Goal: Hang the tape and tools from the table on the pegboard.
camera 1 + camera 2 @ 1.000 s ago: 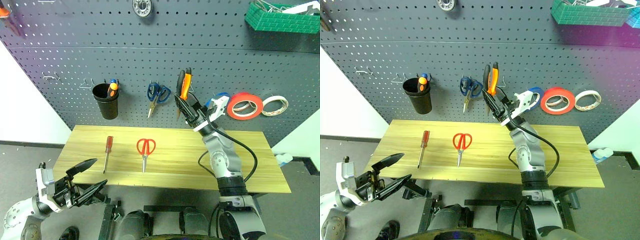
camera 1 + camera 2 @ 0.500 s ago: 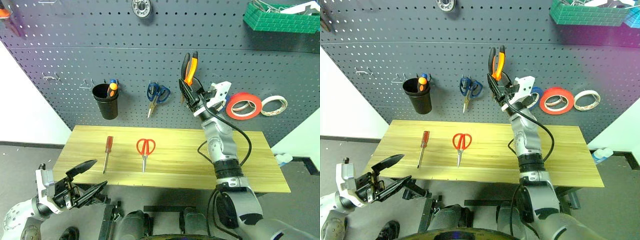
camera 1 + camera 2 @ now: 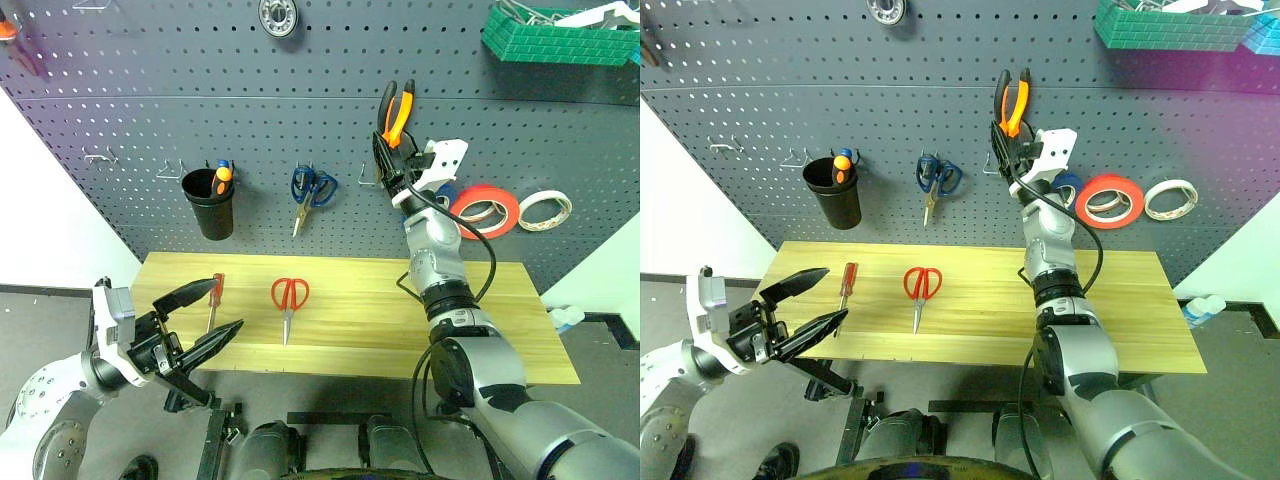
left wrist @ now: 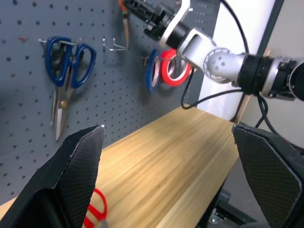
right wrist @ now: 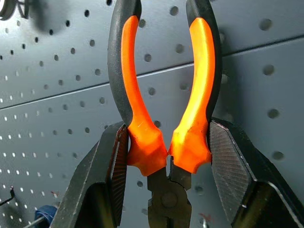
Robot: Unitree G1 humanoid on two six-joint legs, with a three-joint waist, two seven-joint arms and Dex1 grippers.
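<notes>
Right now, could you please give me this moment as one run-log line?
right gripper: shut on pliers, handles up at pegboard | left gripper: open | screwdriver, red scissors: on table

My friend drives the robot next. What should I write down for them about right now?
Right gripper: shut on the pliers, held handles-up against the pegboard, not yet hooked.
Left gripper: open, empty, by the table front edge.
Done: red-orange tape hangs on the board.
Left: hang the pliers, then the red screwdriver and red scissors lying on the table.
</notes>
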